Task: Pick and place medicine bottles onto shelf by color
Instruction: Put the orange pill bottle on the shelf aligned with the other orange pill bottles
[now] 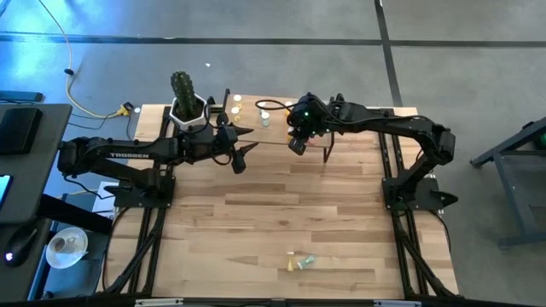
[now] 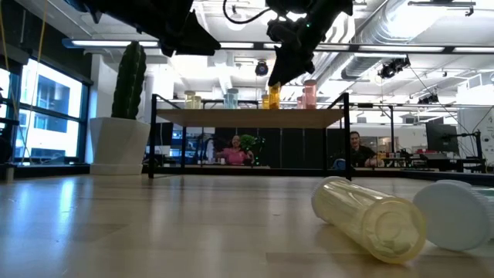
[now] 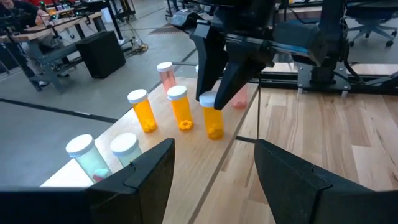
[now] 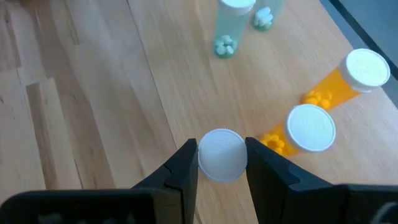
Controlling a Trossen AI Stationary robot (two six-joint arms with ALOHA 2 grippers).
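Note:
The shelf [image 2: 247, 116] stands at the table's far edge. On it stand two green bottles [image 3: 84, 155], two orange bottles [image 3: 143, 112] and two pink ones [image 3: 166, 74], all upright. My right gripper [image 1: 297, 145] hangs over the shelf's near edge, shut on a third orange bottle [image 3: 213, 124]. My left gripper [image 1: 243, 149] hovers open to the left of it and holds nothing. A yellow bottle [image 2: 370, 220] lies on its side near the table's front edge. My right gripper pinches the orange bottle's white cap [image 4: 222, 154] between its two fingers [image 3: 205, 59], one on either side of the cap. The fingers slant down from above. The bottle stands upright below them, its base at the shelf board near the edge; whether it rests there I cannot tell.
A cactus in a white pot [image 1: 188, 107] stands at the shelf's left end. A second lying bottle, seen by its white cap [image 2: 455, 216], is beside the yellow one. People sit in the room behind. Bare wood [image 1: 281, 205] spreads between shelf and front edge.

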